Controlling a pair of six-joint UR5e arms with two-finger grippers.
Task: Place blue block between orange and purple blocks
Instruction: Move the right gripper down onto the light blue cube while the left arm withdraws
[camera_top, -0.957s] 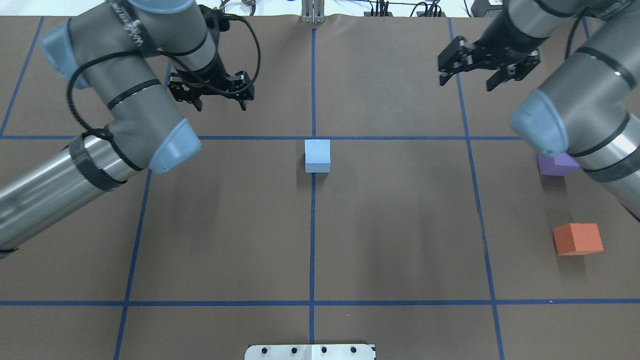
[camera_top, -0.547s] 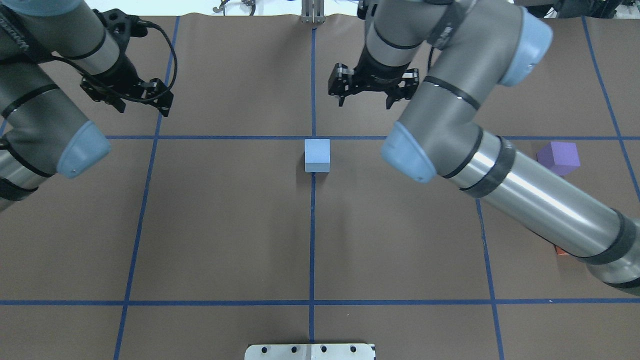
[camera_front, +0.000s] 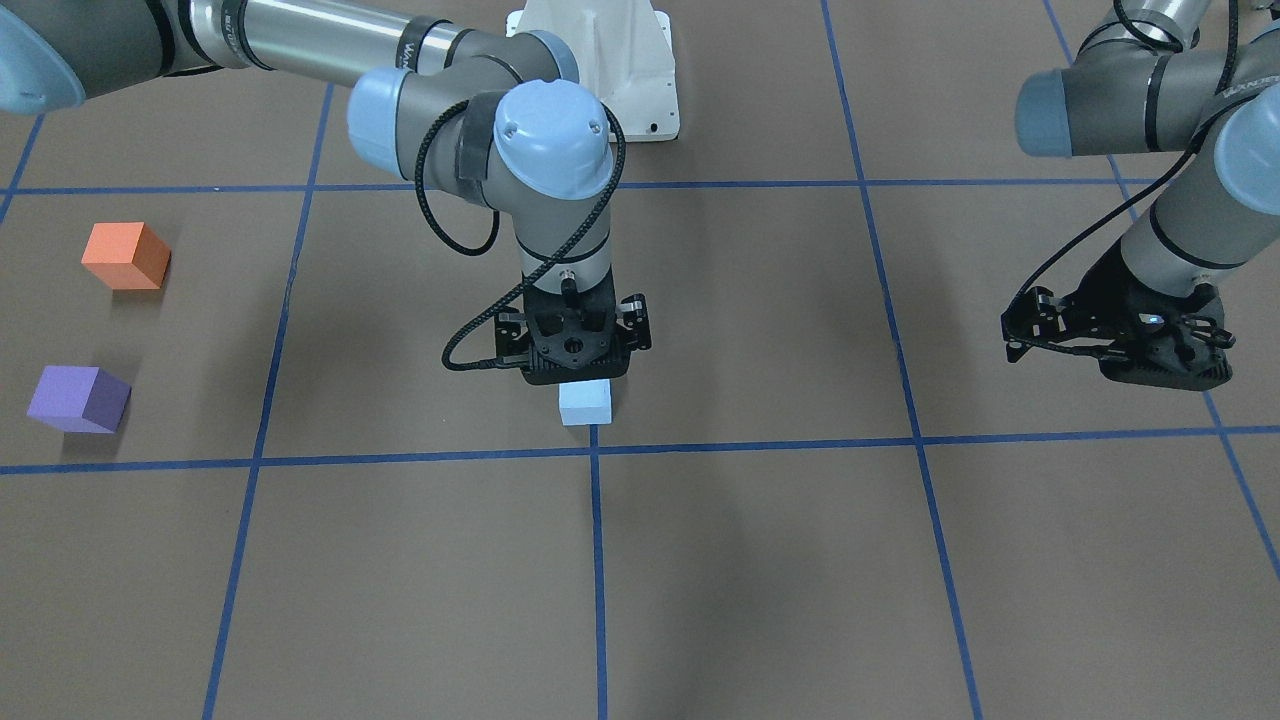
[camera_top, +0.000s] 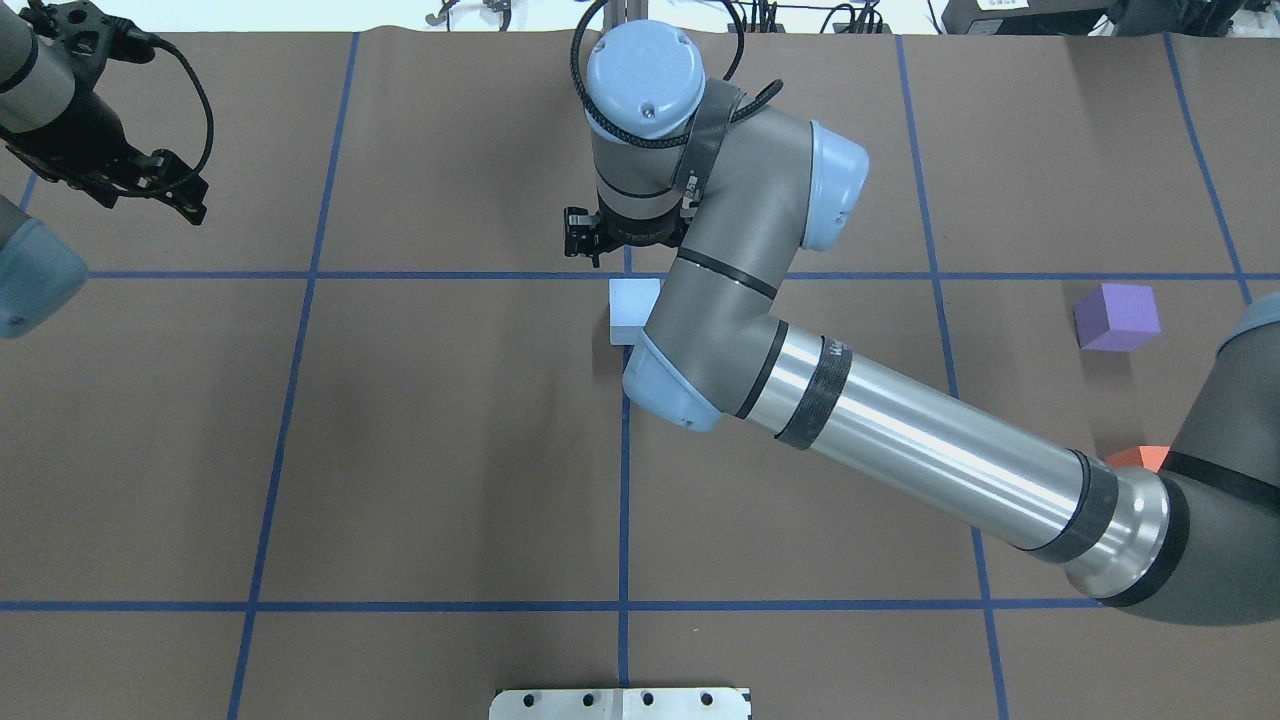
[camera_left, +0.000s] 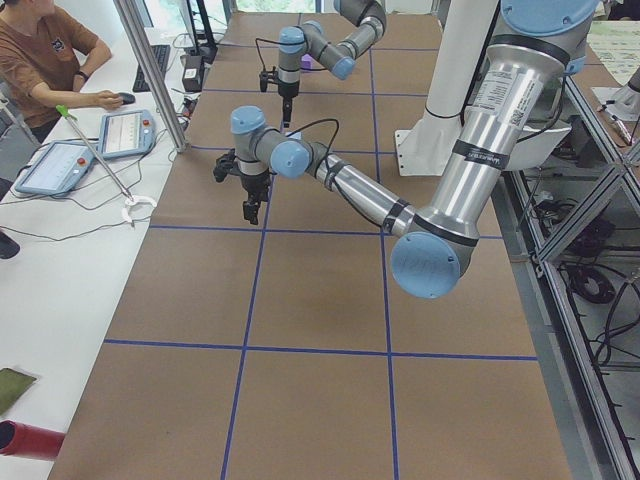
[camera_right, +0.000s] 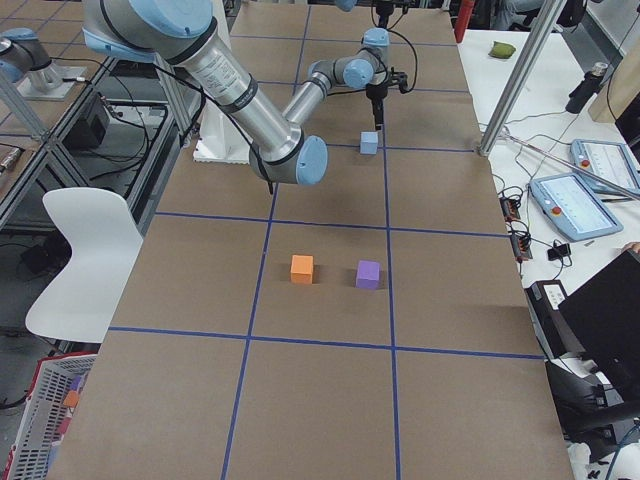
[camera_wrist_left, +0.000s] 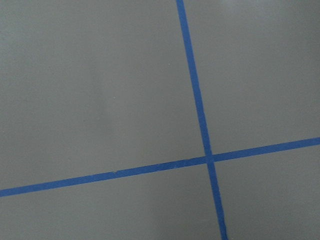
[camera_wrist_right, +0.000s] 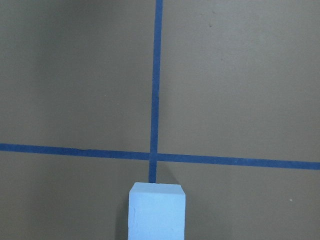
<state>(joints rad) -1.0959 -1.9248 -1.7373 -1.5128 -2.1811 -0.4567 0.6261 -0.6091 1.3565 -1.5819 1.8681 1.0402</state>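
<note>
Blue block (camera_front: 585, 402) mid-table on the tape line, sitting free. Right gripper (camera_front: 576, 372) just above it, jaws apart. Orange block (camera_front: 125, 255), purple block (camera_front: 78, 399) near right edge, apart. Left gripper (camera_top: 152, 198) toward far-left corner, also spread.

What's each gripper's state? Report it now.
Left gripper: open, holding nothing.
Right gripper: open, above the blue block, not gripping it.
</note>
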